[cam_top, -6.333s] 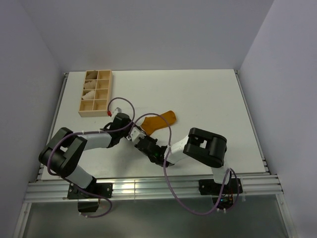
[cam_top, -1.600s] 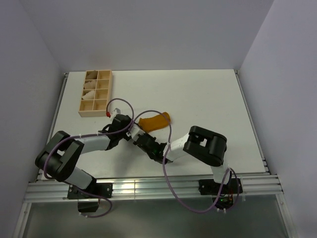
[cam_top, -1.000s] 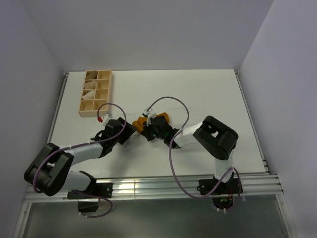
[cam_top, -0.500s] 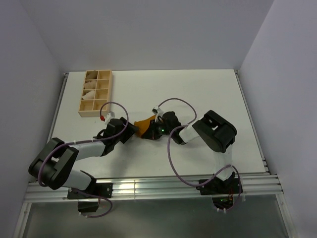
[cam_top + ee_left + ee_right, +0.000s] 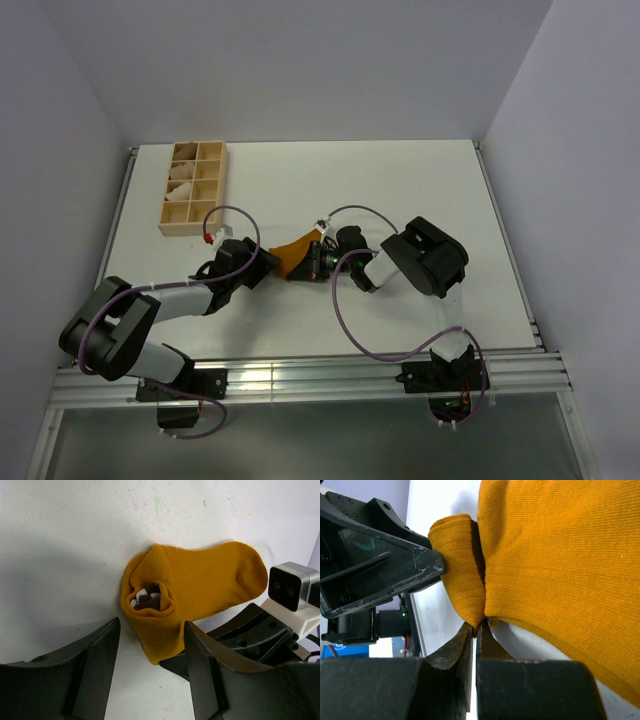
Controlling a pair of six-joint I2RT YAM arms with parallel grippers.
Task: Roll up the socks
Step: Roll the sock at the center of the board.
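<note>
The sock (image 5: 200, 582) is mustard-orange knit, lying near the middle of the white desk (image 5: 60, 540) and only partly rolled. One end is curled into a loose tube whose mouth shows the dark brown cuff (image 5: 148, 598) with white stripes tucked inside, while the rounded toe end lies flat and unrolled. A fold at the edge of the rolled part is pinched between the closed fingers of the right hand (image 5: 476, 626), and the roll's lower corner sits between the spread fingers of the left hand (image 5: 151, 630).
</note>
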